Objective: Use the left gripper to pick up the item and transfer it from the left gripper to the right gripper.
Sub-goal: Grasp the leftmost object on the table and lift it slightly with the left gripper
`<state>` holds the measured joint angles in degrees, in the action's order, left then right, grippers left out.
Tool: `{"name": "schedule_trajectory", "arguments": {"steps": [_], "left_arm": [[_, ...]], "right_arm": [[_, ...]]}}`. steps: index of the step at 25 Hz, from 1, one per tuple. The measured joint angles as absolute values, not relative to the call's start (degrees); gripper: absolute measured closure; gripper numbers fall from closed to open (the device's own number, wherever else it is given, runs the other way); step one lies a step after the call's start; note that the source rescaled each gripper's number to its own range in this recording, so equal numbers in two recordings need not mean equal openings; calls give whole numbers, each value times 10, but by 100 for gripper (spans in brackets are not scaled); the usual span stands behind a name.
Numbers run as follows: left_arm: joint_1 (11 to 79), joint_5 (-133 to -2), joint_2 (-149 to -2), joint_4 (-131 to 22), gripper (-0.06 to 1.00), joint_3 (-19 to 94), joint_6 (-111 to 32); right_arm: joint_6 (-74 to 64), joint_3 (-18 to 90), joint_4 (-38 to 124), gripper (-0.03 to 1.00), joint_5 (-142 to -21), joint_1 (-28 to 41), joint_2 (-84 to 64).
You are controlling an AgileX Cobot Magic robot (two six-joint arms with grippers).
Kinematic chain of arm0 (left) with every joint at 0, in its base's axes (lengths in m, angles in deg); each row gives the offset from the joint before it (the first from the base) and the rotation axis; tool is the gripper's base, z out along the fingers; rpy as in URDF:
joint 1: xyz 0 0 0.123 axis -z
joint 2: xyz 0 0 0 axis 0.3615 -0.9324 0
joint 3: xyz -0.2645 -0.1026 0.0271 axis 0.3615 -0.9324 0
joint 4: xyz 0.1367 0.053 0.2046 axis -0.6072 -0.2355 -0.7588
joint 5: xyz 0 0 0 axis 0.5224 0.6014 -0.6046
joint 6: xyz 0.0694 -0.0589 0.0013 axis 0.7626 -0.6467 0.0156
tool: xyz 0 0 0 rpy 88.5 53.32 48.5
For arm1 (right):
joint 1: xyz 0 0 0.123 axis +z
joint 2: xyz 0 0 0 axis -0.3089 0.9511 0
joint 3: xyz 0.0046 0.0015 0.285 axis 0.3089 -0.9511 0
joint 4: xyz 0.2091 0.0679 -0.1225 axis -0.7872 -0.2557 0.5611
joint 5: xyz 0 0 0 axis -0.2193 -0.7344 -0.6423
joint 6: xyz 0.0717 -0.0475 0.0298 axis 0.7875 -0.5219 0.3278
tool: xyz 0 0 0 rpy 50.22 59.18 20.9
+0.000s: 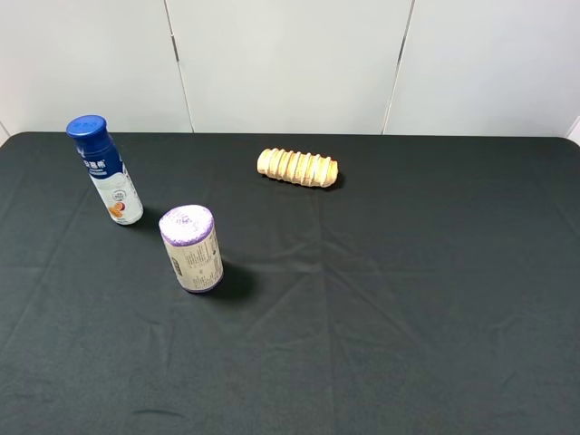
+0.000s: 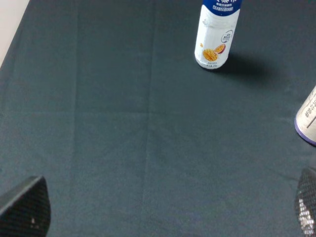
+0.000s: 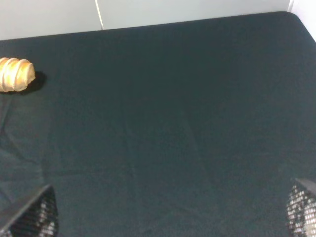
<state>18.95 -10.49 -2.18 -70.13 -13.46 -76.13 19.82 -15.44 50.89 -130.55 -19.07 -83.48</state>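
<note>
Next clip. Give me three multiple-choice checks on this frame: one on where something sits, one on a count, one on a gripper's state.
1. In the high view, where does the drink bottle stand?
A. at the right edge
B. far left, behind the purple-topped cylinder
C. lying flat at the front edge

2. How many objects sit on the black cloth?
A. two
B. five
C. three

3. The left gripper is:
A. open, holding nothing
B. shut on the bottle
C. shut on nothing

Answers:
1 B: the bottle stands upright near the left edge, farther back than the cylinder.
2 C: bottle, cylinder and bread roll.
3 A: its fingertips sit wide apart with only cloth between them.
</note>
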Motion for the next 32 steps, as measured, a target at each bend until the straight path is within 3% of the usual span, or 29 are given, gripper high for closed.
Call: {"name": "schedule_trajectory", "arguments": {"steps": [32], "left_arm": [[189, -107, -22, -701, -6, -133, -761]], "right_arm": [[198, -154, 509, -3, -1306, -191, -835]]}}
